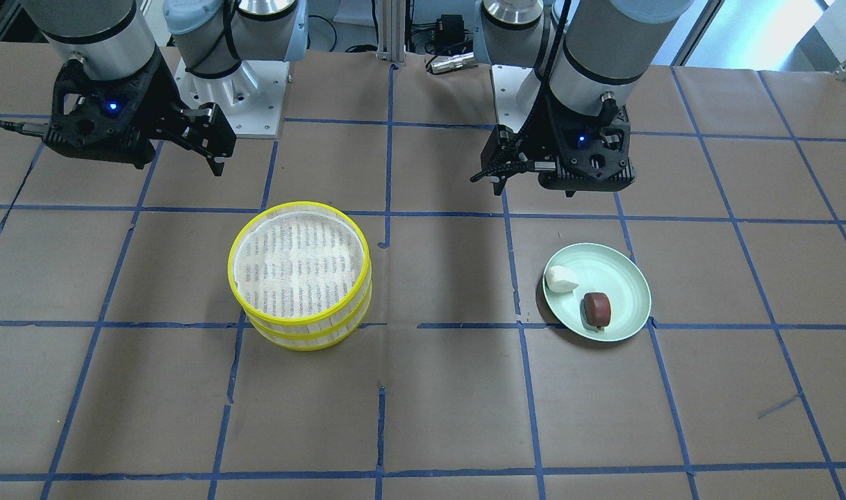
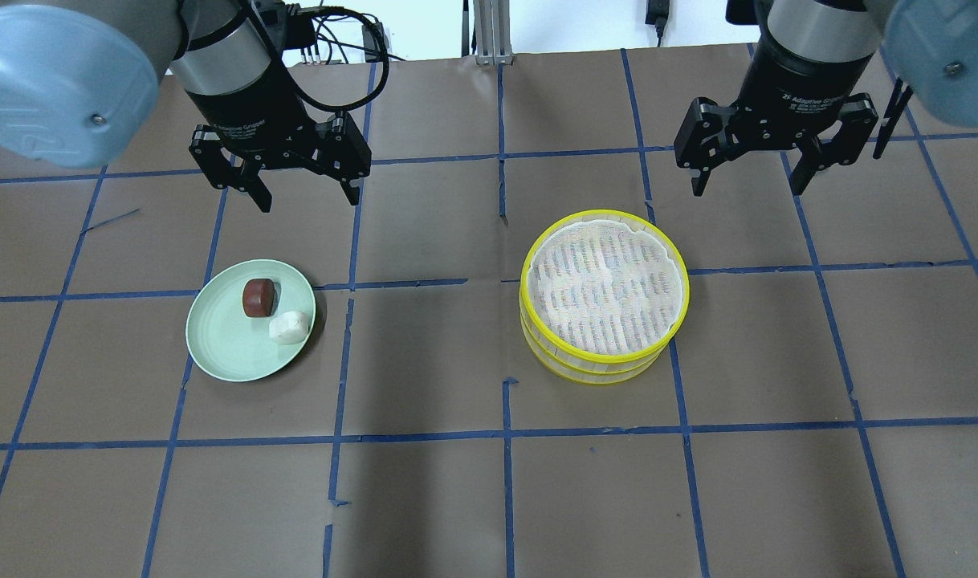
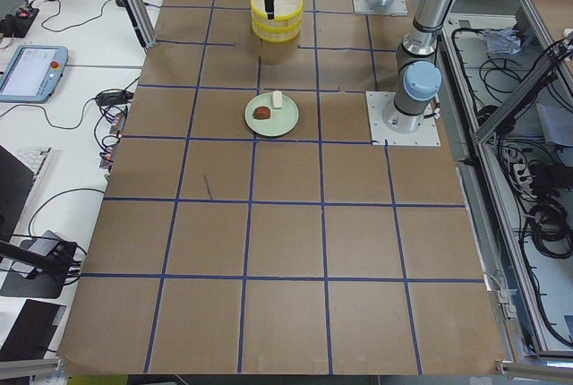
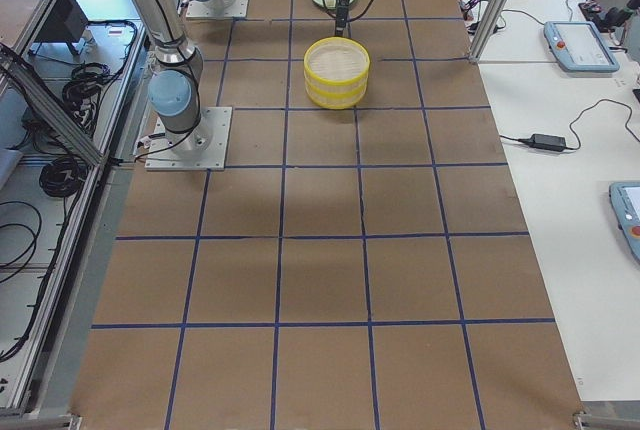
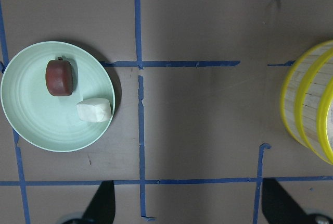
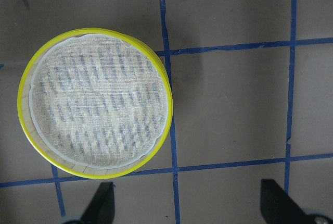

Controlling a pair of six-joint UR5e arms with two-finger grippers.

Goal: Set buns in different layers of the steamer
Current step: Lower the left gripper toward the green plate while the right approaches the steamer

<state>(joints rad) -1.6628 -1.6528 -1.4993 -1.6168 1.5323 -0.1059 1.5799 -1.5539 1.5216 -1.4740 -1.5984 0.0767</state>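
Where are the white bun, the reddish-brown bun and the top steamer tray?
white bun (image 2: 289, 327): overhead exterior view, middle of its upper surface.
reddish-brown bun (image 2: 258, 297): overhead exterior view, its top face.
top steamer tray (image 2: 604, 213): overhead exterior view, far yellow rim.

The table (image 2: 425, 498) is viewed from behind and across, distantly from both ends, and straight down by wrist cameras; the steamer (image 2: 604, 281) is shared.

Stacked yellow-rimmed steamer layers (image 6: 22, 99), whitish woven liner (image 6: 99, 104), blue-taped brown table (image 6: 229, 104), gripper (image 6: 190, 208) spread wide
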